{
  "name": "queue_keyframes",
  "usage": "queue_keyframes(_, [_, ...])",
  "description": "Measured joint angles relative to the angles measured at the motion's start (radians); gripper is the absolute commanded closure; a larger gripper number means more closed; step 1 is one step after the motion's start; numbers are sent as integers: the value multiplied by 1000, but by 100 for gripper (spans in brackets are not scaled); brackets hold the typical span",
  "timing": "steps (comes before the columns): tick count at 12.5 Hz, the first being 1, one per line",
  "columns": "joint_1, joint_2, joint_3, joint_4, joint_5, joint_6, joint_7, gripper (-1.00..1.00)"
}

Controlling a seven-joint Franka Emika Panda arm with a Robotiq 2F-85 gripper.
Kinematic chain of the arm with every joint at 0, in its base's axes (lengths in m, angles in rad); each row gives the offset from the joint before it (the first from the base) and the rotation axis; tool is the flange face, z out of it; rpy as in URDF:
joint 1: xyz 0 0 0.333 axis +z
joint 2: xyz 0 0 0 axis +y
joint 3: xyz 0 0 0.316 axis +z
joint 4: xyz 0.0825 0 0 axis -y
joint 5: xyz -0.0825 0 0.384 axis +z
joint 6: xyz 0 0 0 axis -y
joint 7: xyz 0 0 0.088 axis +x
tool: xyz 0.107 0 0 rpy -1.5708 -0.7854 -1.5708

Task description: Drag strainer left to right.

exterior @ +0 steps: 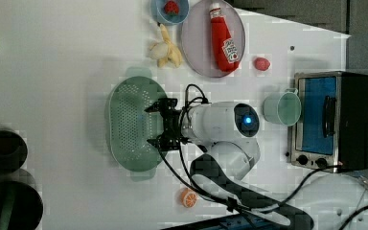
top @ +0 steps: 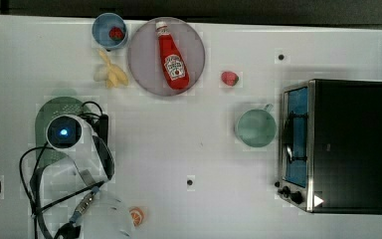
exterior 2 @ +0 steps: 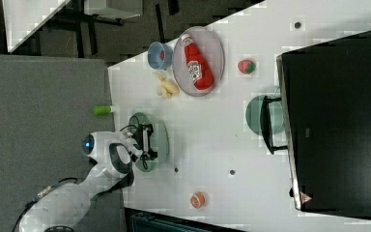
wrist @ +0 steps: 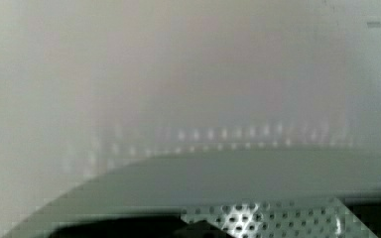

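Where the white counter (top: 179,149) carries the lot, items are listed as follows.

Strainer (exterior: 129,124): pale mint-green oval, perforated centre, lying flat at the top view's left, well apart from the toaster oven. Its rim and holes also appear close up in the wrist view (wrist: 258,188).

Hand (exterior: 159,125): black, on the white arm, set over the strainer's edge on the left view's right side. Its two fingers stand spread wide apart, one toward each long end of the oval, with nothing held between them; whether a fingertip touches the rim cannot be told.

Plate (top: 144,69): round, greyish-purple, at the far edge of the counter in the top view, bearing a red ketchup bottle (top: 171,57) laid on its side.

Blue bowl (top: 104,27): just beside the plate on the top view's left, with a strawberry (top: 116,33) inside.

Banana (top: 110,72): peeled, near the bowl and plate.

Second strawberry (top: 230,78): loose on the counter, between the plate and the toaster oven.

Mug (top: 255,128): teal-green, just beside the toaster oven.

Toaster oven (top: 338,144): black and silver, at the top view's right.

Orange slice (top: 137,216): at the near edge, beside the arm's base.
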Motion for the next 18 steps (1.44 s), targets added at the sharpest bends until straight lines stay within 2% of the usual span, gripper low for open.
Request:
queue_keyframes(2, [47,4,-55,-6,-3,-2,2,-100])
queue_keyframes(7, [59,-22,-73,16,-6,-39,5,-100])
queue_keyframes(10, [64,-42,-102,-21,6,-35,4,-100])
queue_keyframes(15, [8,-90,-137,-100,-25,-43,-57,-100])
queue_keyframes(18, [-51,-116,-132,-146,-12,-19,-104,-100])
